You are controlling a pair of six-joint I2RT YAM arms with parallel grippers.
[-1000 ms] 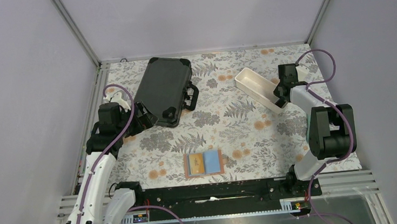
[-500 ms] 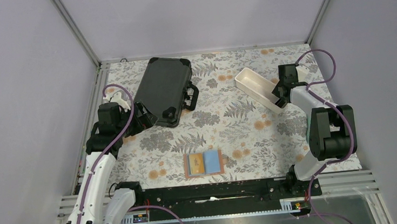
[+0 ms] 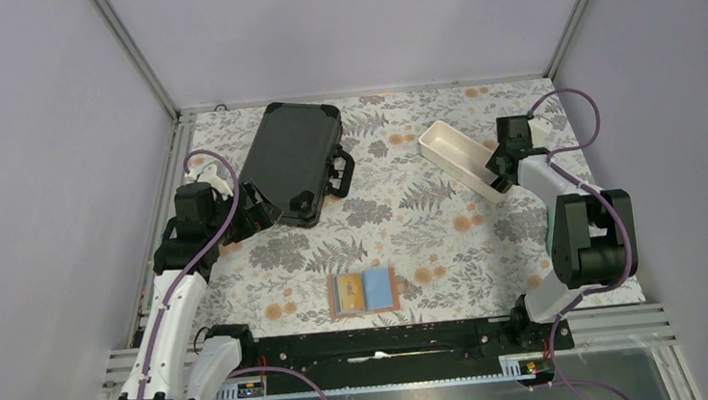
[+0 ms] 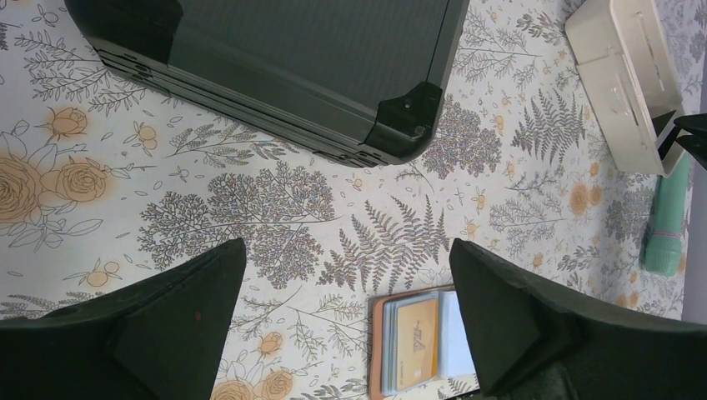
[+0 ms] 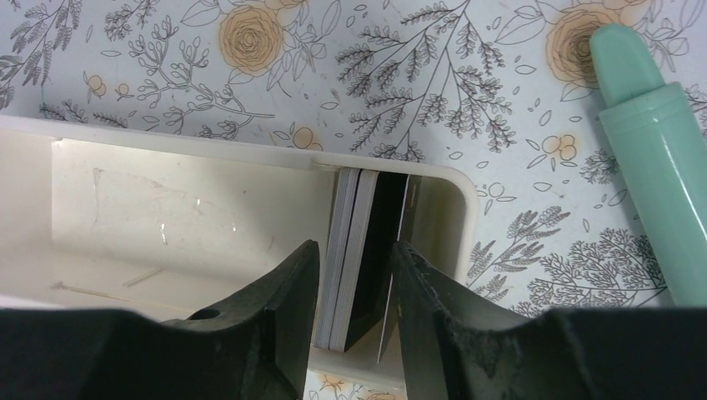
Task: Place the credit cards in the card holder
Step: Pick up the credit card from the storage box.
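Note:
The card holder (image 3: pixel 363 292) lies open at the table's near middle, tan edged and pale blue inside, with a yellow card (image 4: pixel 414 337) in its left pocket. A stack of credit cards (image 5: pixel 375 217), one of them black, stands on edge at the end of the white tray (image 5: pixel 167 217). My right gripper (image 5: pixel 354 246) reaches into that tray end (image 3: pixel 495 170), its jaws close against both sides of the stack. My left gripper (image 4: pixel 348 246) is open and empty, hovering by the black case's near corner (image 3: pixel 253 212), far from the holder (image 4: pixel 417 342).
A large black hard case (image 3: pixel 294 162) lies at the back left and also shows in the left wrist view (image 4: pixel 308 58). The white tray (image 3: pixel 452 153) lies slanted at the back right. A mint green tube (image 5: pixel 659 150) lies right of the tray.
The right wrist has shifted very slightly at the tray's end. The left arm and the card holder have not moved.

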